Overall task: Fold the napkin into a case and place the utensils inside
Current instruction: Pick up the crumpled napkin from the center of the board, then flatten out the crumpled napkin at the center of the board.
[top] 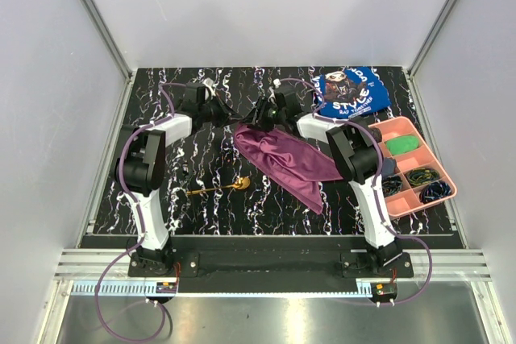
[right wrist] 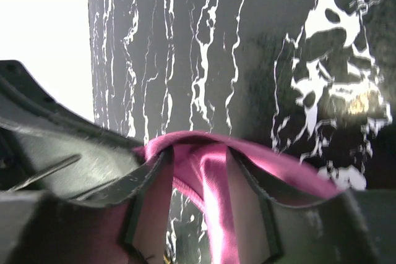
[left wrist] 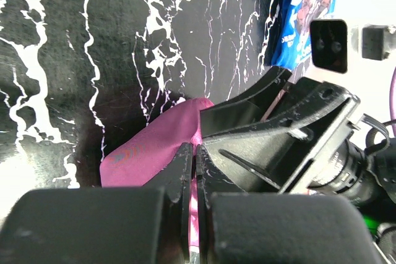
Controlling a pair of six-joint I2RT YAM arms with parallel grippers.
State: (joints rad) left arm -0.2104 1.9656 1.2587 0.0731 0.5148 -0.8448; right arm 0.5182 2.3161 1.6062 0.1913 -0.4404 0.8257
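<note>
- Pinching the napkin [top: 286,159] with my left end effector [left wrist: 193,153]: jaws clenched together, with a sliver of purple cloth caught in the seam between them.
- Right end effector [right wrist: 197,153]: jaws stand apart, released. A fold of napkin runs down through the gap and the cloth arches over both tips. Can't tell whether either finger presses on it.
- In the top view the two end effectors meet nose to nose at the napkin's far corner, mid-counter [top: 210,215] toward the back.
- Napkin is bunched and wrinkled, not flat. From the gathered far corner it trails toward the near right and tapers to a point beside my right arm. Part of it is hidden under that arm.
- It is a loose heap, not folded into a case yet.
- Spoon [top: 218,189] lies flat on the counter, near-left of the napkin and apart from it. Bowl points toward the napkin, handle points left.
- Blue cloth [top: 351,90] sits at the far right of the counter, behind my right end effector and apart from the napkin.
- Pink tray [top: 379,129] is at the right edge of the counter, just beside my right arm. Small items sit in its compartments, too small to identify.
</note>
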